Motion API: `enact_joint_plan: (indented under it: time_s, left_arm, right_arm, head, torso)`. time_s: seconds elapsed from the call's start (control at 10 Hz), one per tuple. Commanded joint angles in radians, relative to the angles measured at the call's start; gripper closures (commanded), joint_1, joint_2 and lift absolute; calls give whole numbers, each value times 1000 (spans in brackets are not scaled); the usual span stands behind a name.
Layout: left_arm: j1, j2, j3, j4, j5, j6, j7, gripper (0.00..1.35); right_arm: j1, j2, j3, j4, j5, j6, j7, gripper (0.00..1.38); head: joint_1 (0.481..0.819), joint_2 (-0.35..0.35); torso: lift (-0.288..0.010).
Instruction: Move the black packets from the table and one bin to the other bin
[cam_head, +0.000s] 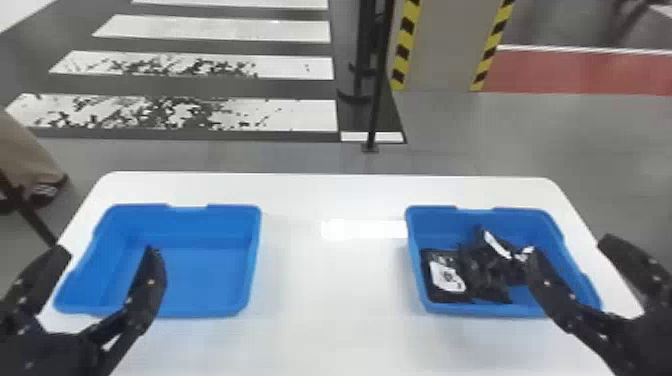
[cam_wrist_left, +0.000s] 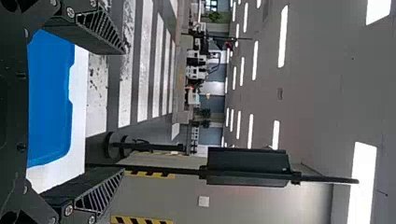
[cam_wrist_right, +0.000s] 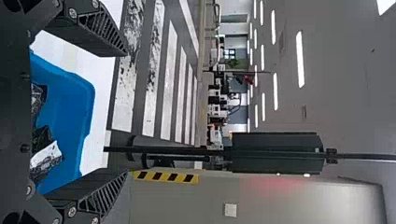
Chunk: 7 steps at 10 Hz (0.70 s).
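One white tabletop (cam_head: 330, 280) is seen in the head view, with two blue bins set on it, well apart. The left bin (cam_head: 210, 282) is placed near the left side, and its blue bottom can be seen. The right bin (cam_head: 435, 227) is placed near the right side, and the black packets (cam_head: 485, 272) are held in it. Next in size, the left end effector (cam_head: 107, 250) is spread wide by the left bin, with nothing gripped. The right end effector (cam_head: 570, 247) is spread wide too, by the right bin, and nothing is gripped by it. In the head view, part of the pile is hidden by one of its fingers (cam_head: 545, 282), so the packets cannot be counted. One flat packet (cam_head: 432, 295) is laid at the left side of that bin, just beside the crumpled ones. Smallest of all, a white label (cam_head: 446, 276) is stuck on it.
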Motion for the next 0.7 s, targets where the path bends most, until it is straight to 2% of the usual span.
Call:
enact_joint_plan:
  time_s: [0.0,0.6]
  left_arm:
    - [0,-3,-3,0,-7,-11,8,150]
    - [3,-3,-7,-10,-7,-9,12,150]
  right_arm:
    - [1,-4,16,-9,0,4,-7,144]
    - [14,-13,36,-48,-2,45,-28,144]
  head:
    - [695,-29]
    - [695,-9]
  torso:
    - [-110]
    - [-110]
